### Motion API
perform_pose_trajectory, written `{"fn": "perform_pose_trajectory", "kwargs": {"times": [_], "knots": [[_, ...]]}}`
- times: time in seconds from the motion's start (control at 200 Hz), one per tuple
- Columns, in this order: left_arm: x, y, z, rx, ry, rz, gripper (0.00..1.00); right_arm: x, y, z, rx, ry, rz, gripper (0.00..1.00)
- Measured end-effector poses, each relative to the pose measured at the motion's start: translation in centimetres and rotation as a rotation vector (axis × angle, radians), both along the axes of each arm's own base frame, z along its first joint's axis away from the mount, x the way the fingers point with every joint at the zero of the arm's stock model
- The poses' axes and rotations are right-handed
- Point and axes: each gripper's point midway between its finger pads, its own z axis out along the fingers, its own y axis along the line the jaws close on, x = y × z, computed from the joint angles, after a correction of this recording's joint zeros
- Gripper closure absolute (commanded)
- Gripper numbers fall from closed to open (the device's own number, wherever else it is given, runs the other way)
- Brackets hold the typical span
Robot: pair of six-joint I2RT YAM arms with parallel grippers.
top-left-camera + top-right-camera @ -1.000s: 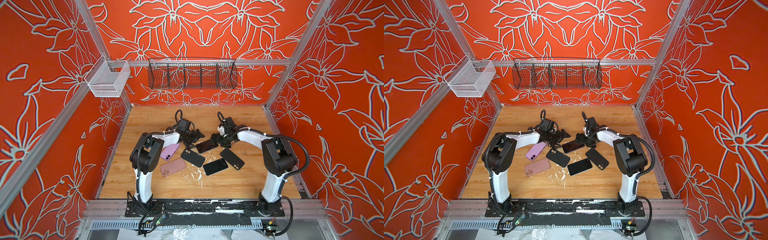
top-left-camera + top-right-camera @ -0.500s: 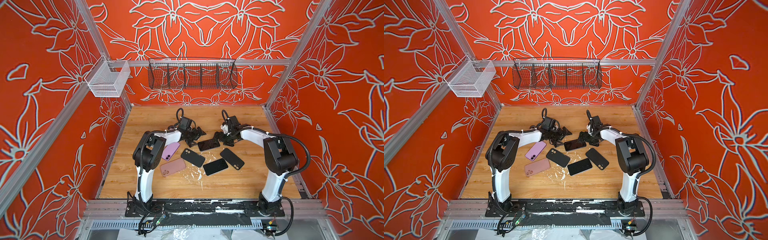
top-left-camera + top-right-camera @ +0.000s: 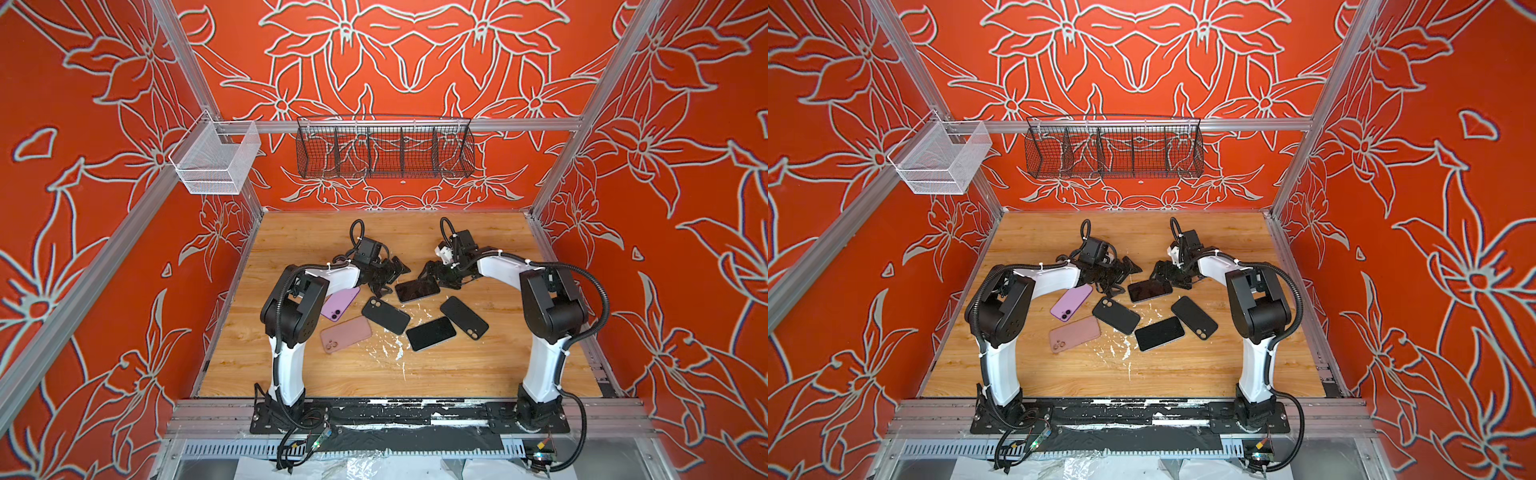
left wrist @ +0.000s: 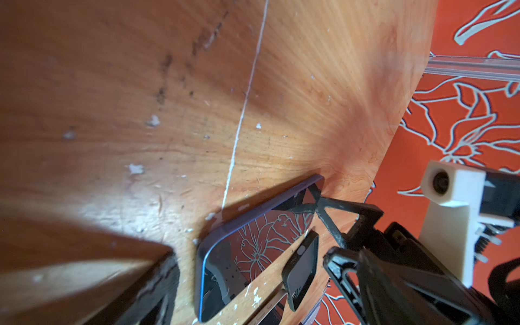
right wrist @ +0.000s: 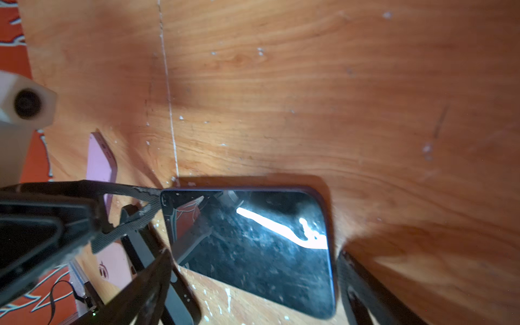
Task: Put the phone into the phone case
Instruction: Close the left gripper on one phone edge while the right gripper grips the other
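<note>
Phone (image 3: 417, 289) lies flat, screen up, just 12 o'clock of the table's (image 3: 478, 374) centre. Left gripper (image 3: 388, 275) sits at its 9 o'clock and right gripper (image 3: 438, 277) at its 3 o'clock. Both have jaws wide and nothing held.

My read: pickup step, no grip yet. Next I need the right fingers to close across the phone's edges, then carry it to the black case (image 3: 385, 315) at 7 o'clock.

Unclear: whether any fingertip touches the glass, and whether that case is empty. Left fingers are mostly cut off in their wrist view.

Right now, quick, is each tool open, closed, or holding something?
Left tool: open, holding nothing.
Right tool: open, straddling the dark phone, no grip visible.
</note>
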Motion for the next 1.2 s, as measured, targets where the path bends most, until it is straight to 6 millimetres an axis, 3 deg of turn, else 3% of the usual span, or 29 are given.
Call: {"fn": "perform_pose_trajectory", "kwargs": {"times": [0.565,0.671,0.766,0.961,1.201], "knots": [[0.5,-0.5,0.6,-0.128,-0.074,0.046,0.02,0.2,1.2,0.1,0.118,-0.058,-0.028,0.08],[0.4,-0.5,0.7,-0.139,-0.076,0.052,0.08,0.2,1.5,0.2,0.132,-0.066,-0.033,0.09],[0.2,-0.5,1.0,-0.152,-0.083,0.057,0.2,0.1,1.6,0.2,0.144,-0.069,-0.037,0.09],[0.0,-0.7,2.1,-0.163,-0.116,0.045,0.27,0.1,1.9,0.2,0.164,-0.073,-0.044,0.11],[-0.1,-1.2,3.3,-0.161,-0.16,0.026,0.46,0.1,1.9,0.2,0.17,-0.073,-0.054,0.13]]}}
